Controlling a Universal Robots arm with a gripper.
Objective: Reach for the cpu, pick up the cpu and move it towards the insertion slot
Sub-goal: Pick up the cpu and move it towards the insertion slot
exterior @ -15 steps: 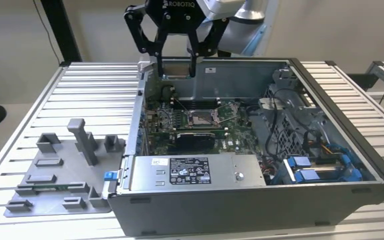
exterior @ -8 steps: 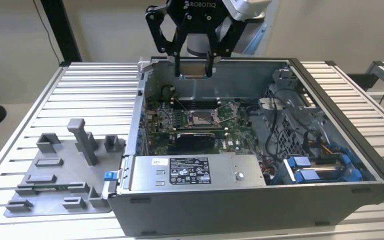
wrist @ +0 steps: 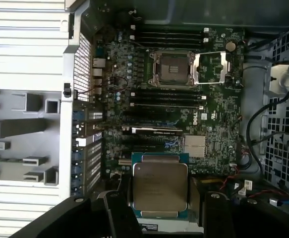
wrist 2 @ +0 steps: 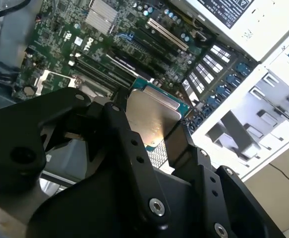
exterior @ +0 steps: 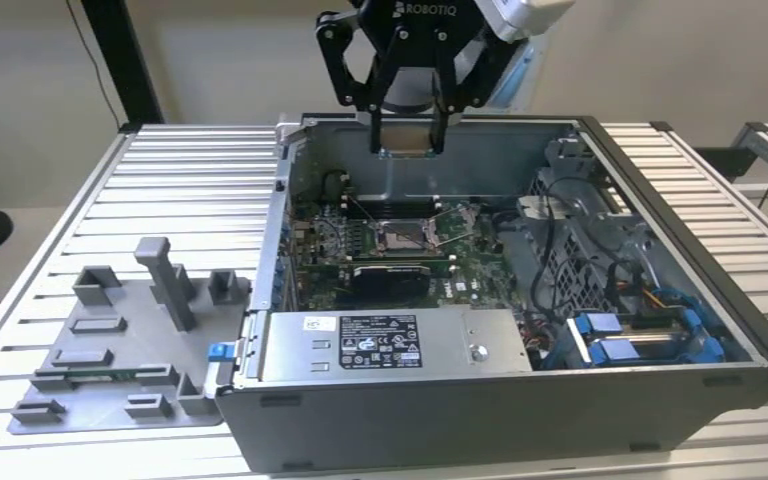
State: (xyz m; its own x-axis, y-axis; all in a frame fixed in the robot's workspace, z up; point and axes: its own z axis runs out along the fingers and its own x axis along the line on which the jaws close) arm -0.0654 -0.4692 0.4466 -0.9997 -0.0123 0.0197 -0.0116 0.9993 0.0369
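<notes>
The cpu point(wrist: 160, 186) is a flat square chip with a pale silver face and a green edge, clamped between my black fingers point(wrist: 118, 208). It also shows in the second wrist view as the cpu point(wrist 2: 151, 116). My gripper point(exterior: 408, 152) hangs over the middle of the open computer case, shut on the cpu point(exterior: 410, 137). The insertion slot point(wrist: 173, 68) is a silver-framed square socket with a dark centre on the motherboard, its metal lid swung open beside it. In the exterior view the insertion slot point(exterior: 402, 235) lies below the gripper and farther from the camera.
The open grey computer case point(exterior: 491, 400) stands on a slatted metal table point(exterior: 184, 190). A power supply point(exterior: 384, 340) spans the case's near side, and cables and blue drive caddies point(exterior: 638, 335) fill the exterior view's right. A grey fixture plate with upright blocks point(exterior: 131, 340) lies left of the case.
</notes>
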